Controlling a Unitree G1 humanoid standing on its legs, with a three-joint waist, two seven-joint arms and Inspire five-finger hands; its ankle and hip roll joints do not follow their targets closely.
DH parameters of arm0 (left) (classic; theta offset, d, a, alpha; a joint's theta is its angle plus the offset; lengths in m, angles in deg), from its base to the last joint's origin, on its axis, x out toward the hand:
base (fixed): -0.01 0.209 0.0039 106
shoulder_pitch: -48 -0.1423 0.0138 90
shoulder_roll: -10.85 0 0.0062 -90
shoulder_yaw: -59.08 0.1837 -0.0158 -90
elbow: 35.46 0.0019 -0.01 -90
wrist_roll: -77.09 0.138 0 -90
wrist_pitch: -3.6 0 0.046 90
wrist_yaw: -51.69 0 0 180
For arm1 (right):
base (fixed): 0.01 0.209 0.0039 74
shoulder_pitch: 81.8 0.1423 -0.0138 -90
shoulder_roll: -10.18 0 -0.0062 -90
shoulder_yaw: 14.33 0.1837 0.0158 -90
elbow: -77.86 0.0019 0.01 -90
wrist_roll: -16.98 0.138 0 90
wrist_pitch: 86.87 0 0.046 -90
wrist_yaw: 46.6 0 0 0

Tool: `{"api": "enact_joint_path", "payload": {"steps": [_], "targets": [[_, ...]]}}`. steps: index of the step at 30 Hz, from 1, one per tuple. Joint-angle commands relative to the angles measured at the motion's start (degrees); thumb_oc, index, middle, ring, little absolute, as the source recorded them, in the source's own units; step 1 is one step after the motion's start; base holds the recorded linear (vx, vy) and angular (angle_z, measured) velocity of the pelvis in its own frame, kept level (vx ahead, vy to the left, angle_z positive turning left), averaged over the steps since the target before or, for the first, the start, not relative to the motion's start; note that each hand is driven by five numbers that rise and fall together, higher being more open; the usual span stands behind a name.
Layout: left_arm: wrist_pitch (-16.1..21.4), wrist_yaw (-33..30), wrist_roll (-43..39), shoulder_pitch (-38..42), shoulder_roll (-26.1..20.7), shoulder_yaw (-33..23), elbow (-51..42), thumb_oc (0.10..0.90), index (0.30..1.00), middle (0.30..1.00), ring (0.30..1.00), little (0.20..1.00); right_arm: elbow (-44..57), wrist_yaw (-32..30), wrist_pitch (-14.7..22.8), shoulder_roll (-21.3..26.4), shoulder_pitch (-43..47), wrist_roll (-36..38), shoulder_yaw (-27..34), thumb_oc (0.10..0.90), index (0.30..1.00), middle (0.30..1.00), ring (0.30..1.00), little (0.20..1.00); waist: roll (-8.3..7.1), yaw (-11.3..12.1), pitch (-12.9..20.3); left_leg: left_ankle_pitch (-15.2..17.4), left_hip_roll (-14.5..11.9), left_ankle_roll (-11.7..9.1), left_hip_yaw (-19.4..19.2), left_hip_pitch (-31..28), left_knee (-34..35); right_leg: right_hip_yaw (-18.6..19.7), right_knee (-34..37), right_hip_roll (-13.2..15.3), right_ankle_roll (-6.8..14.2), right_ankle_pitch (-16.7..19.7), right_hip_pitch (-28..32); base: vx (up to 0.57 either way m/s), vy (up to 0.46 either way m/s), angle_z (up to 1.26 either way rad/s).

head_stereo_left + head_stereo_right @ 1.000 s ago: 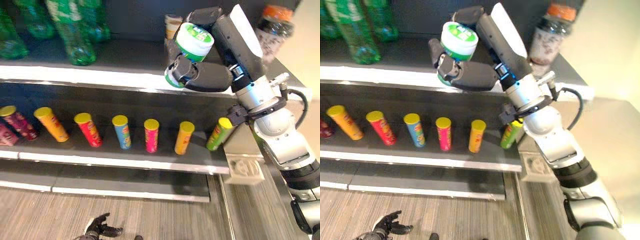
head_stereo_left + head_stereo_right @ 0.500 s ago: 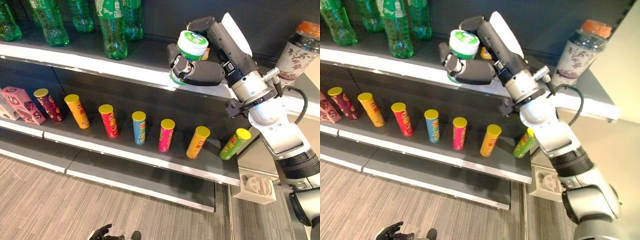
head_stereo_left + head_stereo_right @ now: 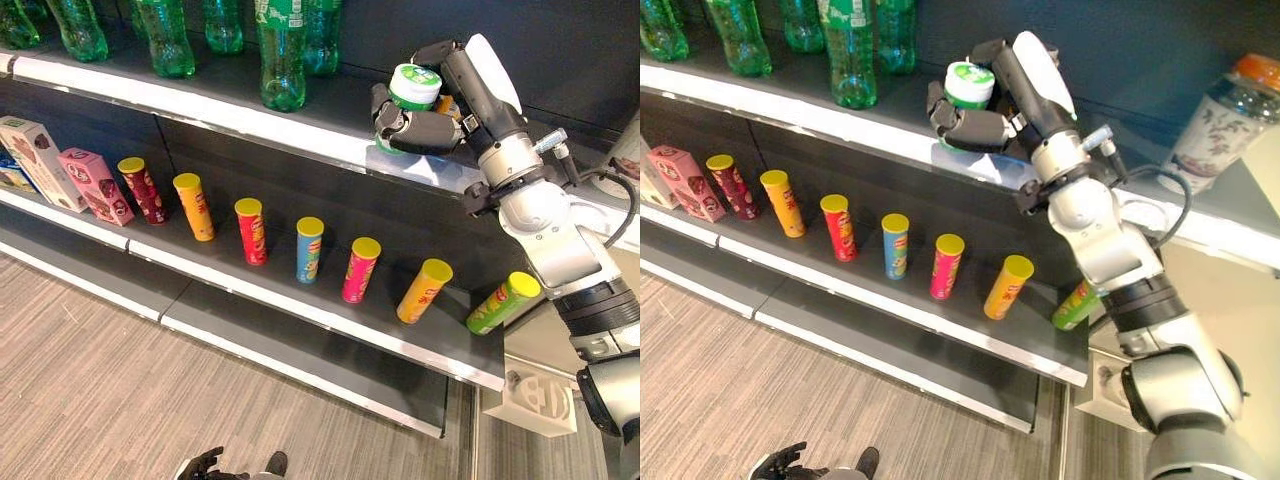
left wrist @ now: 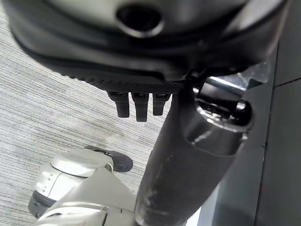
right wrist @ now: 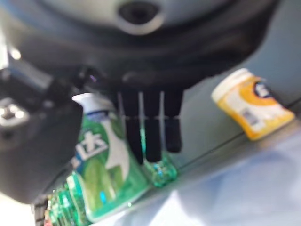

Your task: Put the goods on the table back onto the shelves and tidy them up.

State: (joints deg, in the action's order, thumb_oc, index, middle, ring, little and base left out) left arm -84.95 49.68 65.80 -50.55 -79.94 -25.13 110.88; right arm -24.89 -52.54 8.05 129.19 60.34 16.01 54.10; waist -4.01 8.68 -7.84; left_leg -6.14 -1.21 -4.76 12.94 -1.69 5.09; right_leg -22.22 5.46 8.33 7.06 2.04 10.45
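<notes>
My right hand (image 3: 428, 128) holds a green gum canister (image 3: 412, 90) with a white lid, fingers (image 5: 149, 126) curled round its side and thumb on the other, at the front edge of the top shelf (image 3: 200, 98). Over the past second the canister has travelled with my arm from out in front of the shelf lip to a spot above the shelf board itself (the whole view has also swung, so the row of crisp tubes seems to slide; that is my head moving, not the goods). The canister now looks close to the board, near upright, though I cannot tell whether its base is touching.

Just behind it stands a yellow gum canister (image 5: 253, 104), so I judge the green one is being placed beside its kin. To its left, well apart, are green soda bottles (image 3: 280, 50). On the shelf below, the crisp tubes (image 3: 309, 249) stand in a spaced line, with small pink boxes (image 3: 92, 185) at the far left.

My left hand (image 3: 205, 466) hangs low over the floor (image 3: 120, 390), fingers (image 4: 136, 104) loosely relaxed and empty. What I judge remains is setting down, then release.
</notes>
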Motion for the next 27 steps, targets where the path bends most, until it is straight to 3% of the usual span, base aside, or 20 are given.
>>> {"api": "enact_joint_path", "payload": {"steps": [1, 16, 27], "targets": [[1.9, -0.6, -0.8, 2.7, -2.4, 2.8, 2.4, 0.800, 0.900, 0.900, 0.900, 0.900, 0.0, -4.9, 2.3, 2.7, 9.4, -1.6, 0.1, 0.400, 0.300, 0.300, 0.300, 0.300, -0.17, 0.5, 3.1, 5.4, -1.0, 0.1, -7.0, -2.6, -0.1, -3.0, -0.5, 0.5, 0.0, -1.8, -1.1, 0.00, 0.000, 0.00], [2.1, -0.3, -0.1, 2.9, -2.6, 2.7, 3.1, 0.800, 0.900, 0.900, 0.900, 0.900, -4.4, -5.3, 1.7, 6.8, 9.7, -1.6, -0.2, 0.400, 0.300, 0.300, 0.300, 0.300, -0.80, -1.3, 3.2, 6.0, -1.3, 0.2, -9.0, -3.3, -0.1, -1.1, -0.5, 0.5, 0.1, -1.6, -1.7, 0.00, 0.005, -0.02], [2.1, -0.3, 0.2, 3.0, -2.5, 2.5, 3.9, 0.800, 0.900, 0.900, 0.900, 0.900, -4.8, -4.7, 1.8, 6.6, 8.6, -0.7, 0.0, 0.400, 0.300, 0.300, 0.300, 0.300, -0.78, -1.8, 3.1, 6.2, -1.3, 0.3, -9.7, -3.6, -0.1, 0.0, -0.5, 0.5, 0.2, -1.5, -2.0, 0.00, 0.005, -0.07]]}}
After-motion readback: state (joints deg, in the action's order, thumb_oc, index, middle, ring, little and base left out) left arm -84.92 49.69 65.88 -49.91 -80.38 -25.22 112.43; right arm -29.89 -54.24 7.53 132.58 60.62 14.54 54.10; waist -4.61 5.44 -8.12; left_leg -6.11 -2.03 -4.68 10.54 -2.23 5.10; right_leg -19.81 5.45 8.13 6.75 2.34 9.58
